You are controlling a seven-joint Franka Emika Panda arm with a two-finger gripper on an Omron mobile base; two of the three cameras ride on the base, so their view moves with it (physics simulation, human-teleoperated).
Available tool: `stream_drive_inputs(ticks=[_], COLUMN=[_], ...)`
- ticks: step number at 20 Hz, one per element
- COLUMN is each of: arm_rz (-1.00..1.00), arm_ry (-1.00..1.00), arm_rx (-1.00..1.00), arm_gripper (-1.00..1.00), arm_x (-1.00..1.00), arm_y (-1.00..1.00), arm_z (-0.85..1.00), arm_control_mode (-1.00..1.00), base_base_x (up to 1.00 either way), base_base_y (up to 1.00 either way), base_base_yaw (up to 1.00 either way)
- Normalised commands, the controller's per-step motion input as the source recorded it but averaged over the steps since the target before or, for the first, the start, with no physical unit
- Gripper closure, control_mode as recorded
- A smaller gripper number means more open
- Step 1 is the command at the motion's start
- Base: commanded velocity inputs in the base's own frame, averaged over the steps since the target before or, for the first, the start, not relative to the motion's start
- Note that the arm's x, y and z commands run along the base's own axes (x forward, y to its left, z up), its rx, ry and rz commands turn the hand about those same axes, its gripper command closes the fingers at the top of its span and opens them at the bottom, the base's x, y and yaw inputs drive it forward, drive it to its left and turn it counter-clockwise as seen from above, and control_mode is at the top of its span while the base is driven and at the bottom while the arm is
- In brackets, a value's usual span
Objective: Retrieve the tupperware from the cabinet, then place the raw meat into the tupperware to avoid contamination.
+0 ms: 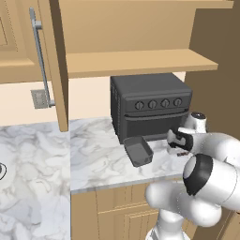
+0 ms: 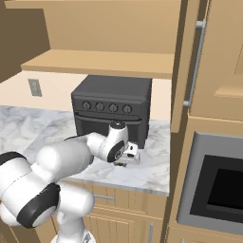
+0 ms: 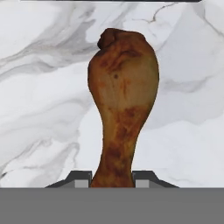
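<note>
The raw meat (image 3: 122, 96), a reddish-brown drumstick, has its thin end between my two finger tips, with the marble counter behind it. My gripper (image 3: 112, 180) is shut on that thin end. In the left base view my gripper (image 1: 180, 150) is low over the counter, in front of the toaster oven and to the right of the tupperware (image 1: 138, 150), a small dark grey tub standing empty on the marble. My gripper (image 2: 126, 162) also hangs just above the counter in the right base view. The cabinet (image 1: 136, 62) above stands open, its door (image 1: 58, 61) swung out.
A big dark grey toaster oven (image 1: 150, 105) with knobs stands at the back of the counter (image 1: 93, 154), close behind the tub and my hand. The counter's front edge runs just in front of the tub. A built-in oven (image 2: 218, 190) is on the right.
</note>
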Motion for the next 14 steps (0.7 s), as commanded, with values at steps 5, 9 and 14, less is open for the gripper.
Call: stream_drive_inputs(ticks=[5, 9, 14], arm_rz=[-0.02, -0.01, 0.0], arm_ry=[0.0, 0.0, 0.0], arm_rx=[0.0, -0.01, -0.03], arm_gripper=[1.0, 1.0, 1.0], arm_x=[-0.31, -0.3, -0.28], arm_y=[0.02, 0.16, 0.35], arm_z=[0.56, 0.54, 0.43], arm_control_mode=[-1.0, -1.0, -1.0], base_base_x=[0.0, 0.0, 0.0], base_base_y=[0.0, 0.0, 0.0], base_base_yaw=[0.0, 0.0, 0.0])
